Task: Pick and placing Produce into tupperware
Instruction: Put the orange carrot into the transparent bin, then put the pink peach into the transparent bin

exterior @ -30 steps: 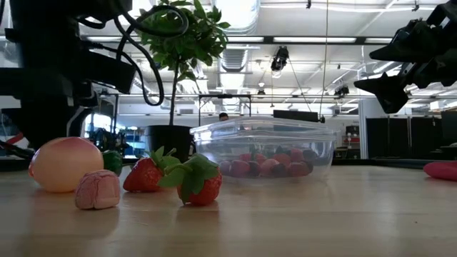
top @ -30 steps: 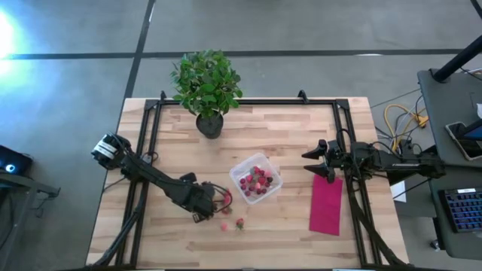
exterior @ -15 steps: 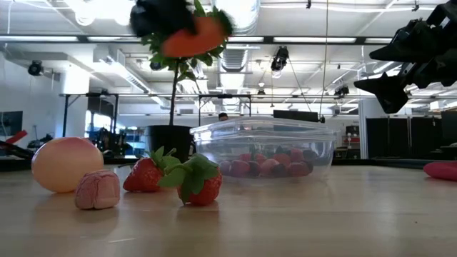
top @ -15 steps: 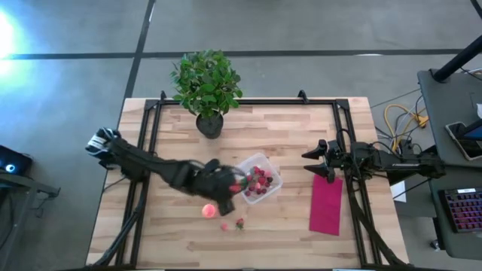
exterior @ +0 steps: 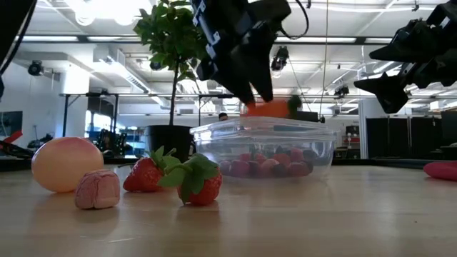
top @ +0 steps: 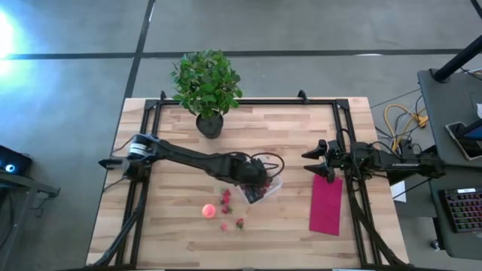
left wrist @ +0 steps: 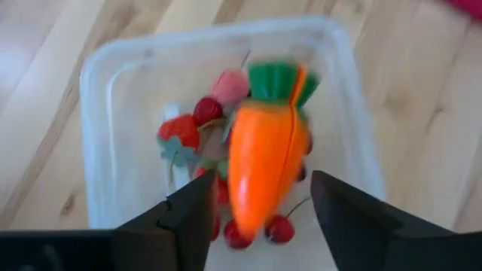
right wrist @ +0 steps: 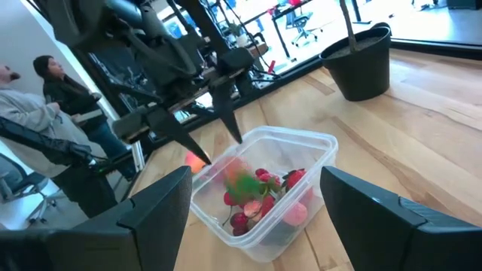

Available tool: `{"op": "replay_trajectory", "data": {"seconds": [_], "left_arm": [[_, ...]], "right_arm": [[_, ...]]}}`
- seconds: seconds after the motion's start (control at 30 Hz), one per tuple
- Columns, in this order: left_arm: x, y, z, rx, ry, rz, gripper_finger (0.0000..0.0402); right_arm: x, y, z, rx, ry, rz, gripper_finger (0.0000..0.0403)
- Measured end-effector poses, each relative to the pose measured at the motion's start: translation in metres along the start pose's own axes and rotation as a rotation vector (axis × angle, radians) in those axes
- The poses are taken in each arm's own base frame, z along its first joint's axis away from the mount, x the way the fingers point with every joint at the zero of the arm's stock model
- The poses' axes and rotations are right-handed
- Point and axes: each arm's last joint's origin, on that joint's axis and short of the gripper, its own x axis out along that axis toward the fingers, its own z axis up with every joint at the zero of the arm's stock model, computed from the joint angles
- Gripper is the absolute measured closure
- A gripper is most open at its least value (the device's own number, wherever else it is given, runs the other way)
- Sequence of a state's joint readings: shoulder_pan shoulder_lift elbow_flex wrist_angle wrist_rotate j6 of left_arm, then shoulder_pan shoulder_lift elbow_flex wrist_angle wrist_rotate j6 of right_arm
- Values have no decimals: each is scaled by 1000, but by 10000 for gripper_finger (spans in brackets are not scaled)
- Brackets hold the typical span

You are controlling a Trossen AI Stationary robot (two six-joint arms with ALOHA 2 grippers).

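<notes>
From above, the left arm reaches in a long diagonal across the pale wooden surface, its wrist bent down over the small clear square plastic tupperware. A round pink-orange fruit and a few small red berries lie on the surface just beside the container. The right arm waits by the flat magenta cloth, well away from the far-side leafy green potted plant.

At surface level, an orange carrot-shaped piece with a green top sits right at the tupperware's rim, just under the left jaws, tilted rather than upright. Red berries already line the container's bottom.

The left wrist view shows the left jaws parted wider than the carrot, with a gap on each side, so they grip nothing; the carrot hangs free above the berries inside.

The right wrist view shows the right jaws spread wide and empty, facing the container.

The risk, as I judge it: the carrot is long against the container's width, so it may land across the rim or bounce off the berries and tip out. The left arm also sits low, and a careless withdrawal could catch the light wall and shove the tupperware.
</notes>
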State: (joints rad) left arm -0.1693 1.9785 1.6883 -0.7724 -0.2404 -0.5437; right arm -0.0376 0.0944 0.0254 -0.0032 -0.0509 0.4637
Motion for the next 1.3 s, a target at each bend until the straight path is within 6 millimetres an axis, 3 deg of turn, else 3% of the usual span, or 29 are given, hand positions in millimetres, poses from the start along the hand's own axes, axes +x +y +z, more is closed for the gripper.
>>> {"op": "replay_trajectory", "data": {"seconds": [0.23, 0.37, 0.47, 0.63, 0.8, 0.87, 1.03, 1.3], "left_arm": [[-7, 18, -5, -204, 129, 107, 156], [-38, 3, -7, -128, 148, -81, 154], [-57, -14, -26, -67, 178, -119, 154], [-69, -29, -66, -128, 339, 10, 153], [-89, -67, -108, 111, 306, -4, 153], [-91, -74, -122, 101, 276, 36, 153], [-78, -72, -148, -161, 300, 149, 153], [-67, -70, -163, -176, 246, 195, 153]], "right_arm": [[0, 0, 0, 0, 0, 0, 117], [0, 0, 0, 0, -1, 0, 117], [0, 0, 0, 0, -1, 0, 117], [0, 0, 0, 0, 0, 0, 117], [0, 0, 0, 0, -1, 0, 117], [0, 0, 0, 0, -1, 0, 117], [0, 0, 0, 0, -1, 0, 117], [0, 0, 0, 0, 0, 0, 117]]}}
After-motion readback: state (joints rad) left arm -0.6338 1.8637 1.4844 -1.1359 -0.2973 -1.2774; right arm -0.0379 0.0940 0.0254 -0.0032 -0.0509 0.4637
